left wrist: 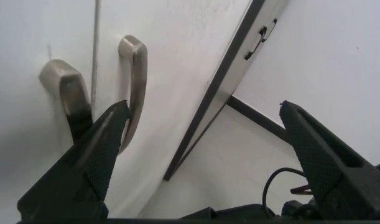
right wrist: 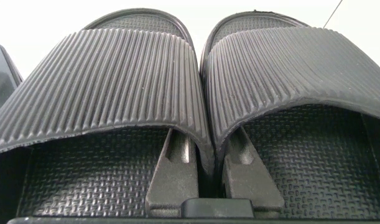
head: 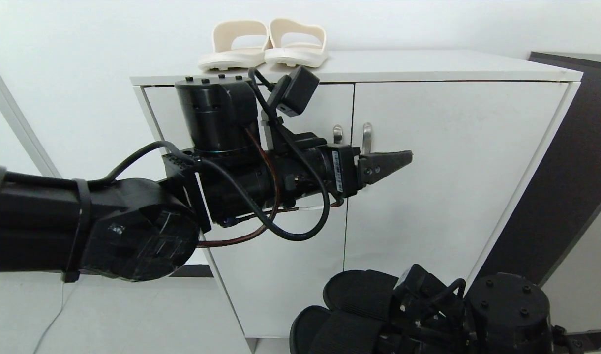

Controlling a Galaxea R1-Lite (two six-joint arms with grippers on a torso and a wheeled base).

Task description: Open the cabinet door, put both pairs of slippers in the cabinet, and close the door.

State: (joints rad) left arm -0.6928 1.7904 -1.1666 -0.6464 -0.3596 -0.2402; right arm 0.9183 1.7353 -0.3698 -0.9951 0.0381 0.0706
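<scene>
The white cabinet has both doors shut, with two metal handles at the centre seam. My left gripper is open right at the handles; in the left wrist view one fingertip lies against the right door's handle and the other fingertip is far off. A cream pair of slippers lies on the cabinet top. My right gripper is shut on the black pair of slippers, its fingers under the straps pinching the inner walls together, low in front of the cabinet.
A white wall stands behind and left of the cabinet. A dark panel runs along the cabinet's right side. Light floor lies at the lower left.
</scene>
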